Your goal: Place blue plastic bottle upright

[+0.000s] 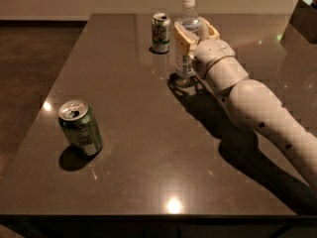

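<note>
Two green cans stand on the dark table [148,148], well apart from each other; the near green can [80,128] sits towards the front left, upright, its opened top catching the light and its shadow pooled at its base; the far green can [160,32] stands upright near the back edge, just left of the bottle but not touching it; next comes the blue plastic bottle [186,58], upright with its white cap on top and its base down at the tabletop, taller than the can beside it; the gripper [194,33] is at the bottle's mid-height, its yellowish fingers [182,39] set one on each side of the body and pressed in on it, so the tool is clamped on the bottle; the pale arm [257,108] runs from there across the table's right side towards the front right corner, throwing a wide shadow on the surface; a dark boxy object [303,19] stands at the far right corner.
</note>
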Robot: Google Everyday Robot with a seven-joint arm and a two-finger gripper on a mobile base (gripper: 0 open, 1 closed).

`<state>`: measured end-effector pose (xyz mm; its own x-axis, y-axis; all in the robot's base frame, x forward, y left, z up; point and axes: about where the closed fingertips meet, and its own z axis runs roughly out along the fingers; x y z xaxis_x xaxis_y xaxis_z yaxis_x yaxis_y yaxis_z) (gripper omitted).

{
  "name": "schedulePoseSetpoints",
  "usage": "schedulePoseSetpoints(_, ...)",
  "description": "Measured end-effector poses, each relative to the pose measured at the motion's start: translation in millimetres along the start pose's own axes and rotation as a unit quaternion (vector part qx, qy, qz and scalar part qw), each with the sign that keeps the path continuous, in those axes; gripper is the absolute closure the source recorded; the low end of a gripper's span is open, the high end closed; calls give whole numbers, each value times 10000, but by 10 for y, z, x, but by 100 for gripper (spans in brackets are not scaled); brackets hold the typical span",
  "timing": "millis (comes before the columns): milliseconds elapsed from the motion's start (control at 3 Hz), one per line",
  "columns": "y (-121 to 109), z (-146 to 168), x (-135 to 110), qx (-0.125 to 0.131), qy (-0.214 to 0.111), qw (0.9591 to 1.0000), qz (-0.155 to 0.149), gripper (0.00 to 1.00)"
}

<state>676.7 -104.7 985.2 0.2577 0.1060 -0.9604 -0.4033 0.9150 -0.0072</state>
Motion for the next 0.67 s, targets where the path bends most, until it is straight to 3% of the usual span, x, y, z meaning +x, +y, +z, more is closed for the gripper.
schedulePoseSetpoints(667, -9, 2, 46, 122, -10, 9996, -237, 100)
